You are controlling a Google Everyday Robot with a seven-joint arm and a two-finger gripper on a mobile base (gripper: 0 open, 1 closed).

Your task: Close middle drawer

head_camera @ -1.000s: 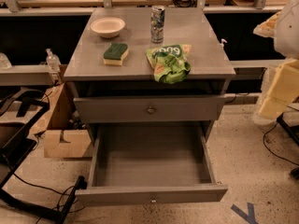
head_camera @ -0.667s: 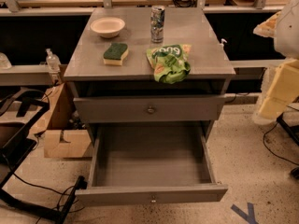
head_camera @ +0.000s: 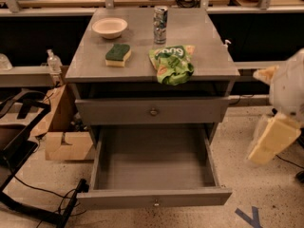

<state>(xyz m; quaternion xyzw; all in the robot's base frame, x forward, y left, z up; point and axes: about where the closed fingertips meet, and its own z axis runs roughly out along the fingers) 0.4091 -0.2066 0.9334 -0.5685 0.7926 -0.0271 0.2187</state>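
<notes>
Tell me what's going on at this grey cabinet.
The wide grey middle drawer with the small round knob stands pulled well out, and its tray looks empty. The robot's gripper hangs at the right edge of the view, off to the cabinet's right side and apart from the drawer, so nothing is pushing it shut yet. On the grey cabinet top sit a white bowl, a green-and-yellow sponge, a metal can and a crumpled green snack bag.
</notes>
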